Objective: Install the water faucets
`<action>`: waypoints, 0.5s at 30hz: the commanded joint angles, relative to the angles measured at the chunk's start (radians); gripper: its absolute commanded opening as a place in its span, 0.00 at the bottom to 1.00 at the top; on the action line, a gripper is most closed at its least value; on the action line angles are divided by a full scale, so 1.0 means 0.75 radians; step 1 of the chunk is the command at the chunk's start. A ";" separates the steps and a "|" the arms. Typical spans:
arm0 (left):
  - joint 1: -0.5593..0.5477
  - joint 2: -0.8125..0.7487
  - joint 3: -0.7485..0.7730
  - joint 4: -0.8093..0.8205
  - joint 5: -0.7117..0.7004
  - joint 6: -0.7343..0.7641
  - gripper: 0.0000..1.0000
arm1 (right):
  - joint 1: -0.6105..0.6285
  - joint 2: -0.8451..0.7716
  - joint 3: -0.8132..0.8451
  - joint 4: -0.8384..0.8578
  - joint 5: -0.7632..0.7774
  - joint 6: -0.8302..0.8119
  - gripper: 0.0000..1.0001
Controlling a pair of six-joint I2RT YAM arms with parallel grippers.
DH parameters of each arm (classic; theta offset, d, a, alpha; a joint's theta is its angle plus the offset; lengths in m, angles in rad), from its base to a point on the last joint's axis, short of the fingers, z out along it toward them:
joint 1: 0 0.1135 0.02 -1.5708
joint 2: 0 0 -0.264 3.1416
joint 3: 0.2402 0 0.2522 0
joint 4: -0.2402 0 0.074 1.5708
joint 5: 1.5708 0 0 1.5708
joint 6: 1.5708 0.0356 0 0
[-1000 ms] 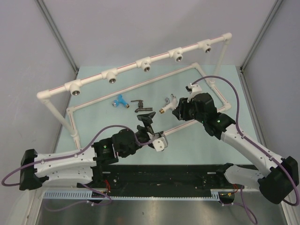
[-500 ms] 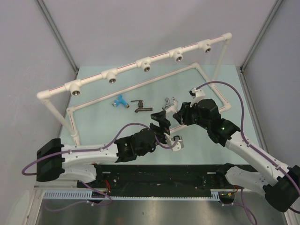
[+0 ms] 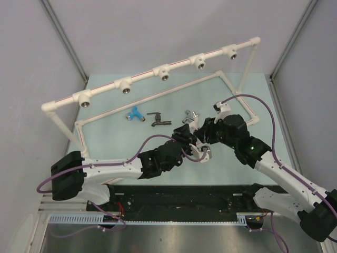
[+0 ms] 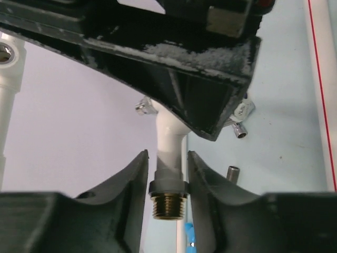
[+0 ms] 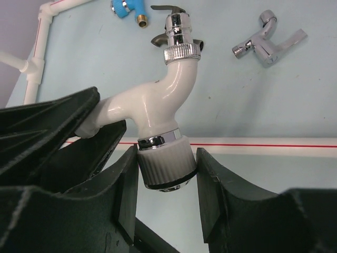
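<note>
Across the teal table (image 3: pixel 113 145) I see one white pipe frame (image 3: pixel 145 77), its raised rail carrying five metal sockets (image 3: pixel 164 74). At mid-table both arms meet on a single white faucet (image 5: pixel 158 103). The left gripper (image 4: pixel 167 174) is closing around its brass-threaded end. The right gripper (image 5: pixel 167 182) looks clamped on the ribbed collar, though I can't confirm contact on both sides. Three more lie loose just beyond: one blue faucet (image 3: pixel 135 113), one dark faucet (image 3: pixel 157 119) and one silver faucet (image 3: pixel 190 115).
</note>
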 commanded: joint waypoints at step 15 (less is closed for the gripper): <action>0.094 -0.251 0.147 -0.304 0.191 -0.485 0.00 | -0.026 -0.120 0.002 0.197 -0.105 0.016 0.82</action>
